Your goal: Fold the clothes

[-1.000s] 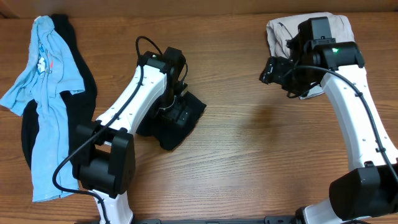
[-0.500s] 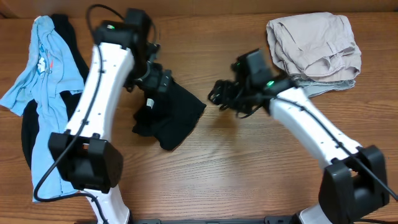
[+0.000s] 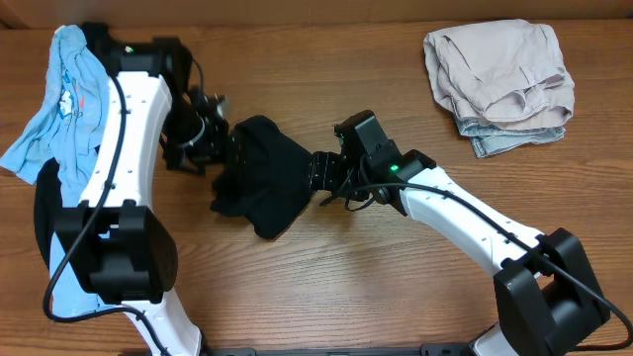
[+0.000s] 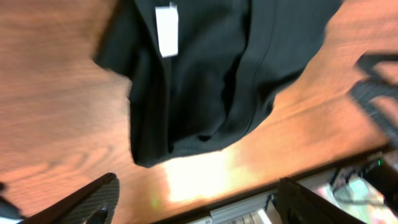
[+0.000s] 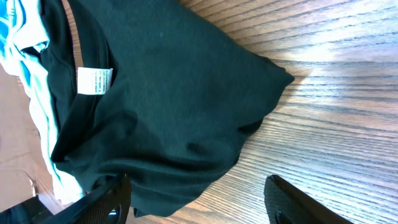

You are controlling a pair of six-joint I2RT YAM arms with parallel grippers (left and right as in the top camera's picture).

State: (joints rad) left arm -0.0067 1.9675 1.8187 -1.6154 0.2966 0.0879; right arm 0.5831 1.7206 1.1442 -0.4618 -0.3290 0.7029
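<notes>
Overhead: a black shirt [image 3: 262,183] lies bunched mid-counter [image 3: 396,297], between the 2 arms. The left arm [image 3: 124,129] comes at it from its left side, the right arm [image 3: 455,213] from its right. Both wrists sit at the cloth's edges, but from above the fingers are too dark against the fabric to read.

The wrist cams settle that. Left wrist view, blurred: the left fingers [image 4: 87,199] stand wide apart w/ only bare, glare-lit wood between them. The shirt lies beyond the tips, not gripped, its white label [image 4: 166,28] near the top.

Right wrist view: the right fingers [image 5: 292,199] are also spread wide. The shirt's lower edge lies just beside 1 finger, the other is over bare wood, and no pinch shows. The same label appears there, plus a strip of the blue T-shirt [image 5: 18,25] behind.

Only the overhead shows the rest. The blue T-shirt is spread at far left over a 2nd black garment [image 3: 42,222]. At top right a folded beige piece [image 3: 499,69] sits on a pale denim piece [image 3: 514,140], well apart from both arms.
</notes>
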